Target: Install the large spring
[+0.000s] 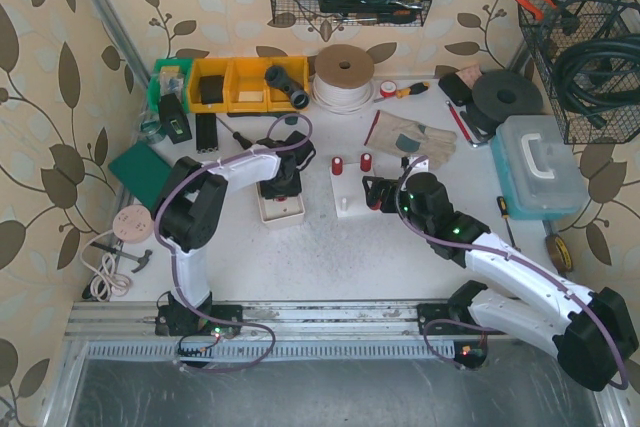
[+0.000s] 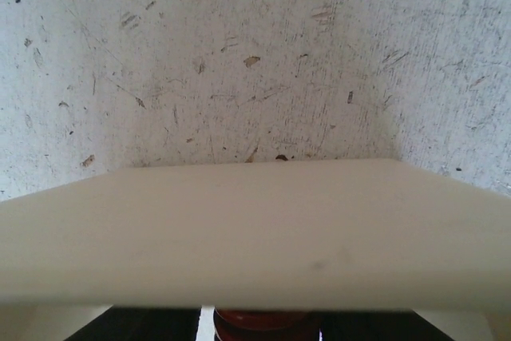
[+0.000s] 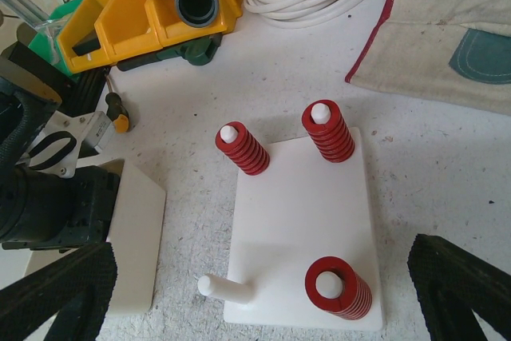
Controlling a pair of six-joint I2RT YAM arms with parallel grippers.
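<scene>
The left claw (image 1: 283, 182) is down in the open white box (image 1: 281, 212). Its wrist view shows the red spring (image 2: 267, 322) right between the jaws, though I cannot tell whether they have clamped it. This looks like the pickup step. Next, I'd judge, comes a lift and a careful threading onto the bare peg (image 3: 224, 287) of the peg board (image 3: 319, 197). The right claw (image 3: 259, 249) hangs wide open above that board, empty.
</scene>
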